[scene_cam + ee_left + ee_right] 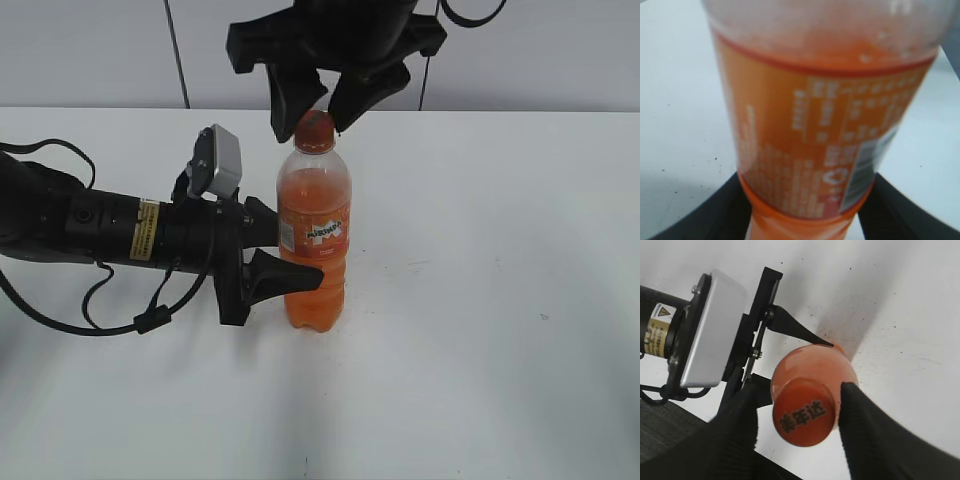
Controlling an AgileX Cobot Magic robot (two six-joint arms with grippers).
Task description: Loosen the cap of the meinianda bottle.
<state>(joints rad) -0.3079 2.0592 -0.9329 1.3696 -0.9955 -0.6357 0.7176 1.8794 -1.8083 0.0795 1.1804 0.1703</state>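
Orange-filled meinianda bottle (314, 240) stands upright on the white table (500, 330), its lower body clamped between the left gripper (280, 255) fingers. Right gripper (313, 105) hangs above with one finger on each side of the cap (804, 418); firm grip cannot be told.

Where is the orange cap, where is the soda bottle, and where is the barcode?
cap (804, 419), right wrist view, on its printed top.
soda bottle (313, 235), exterior view, on its label.
barcode (866, 161), left wrist view, on the white striped patch.
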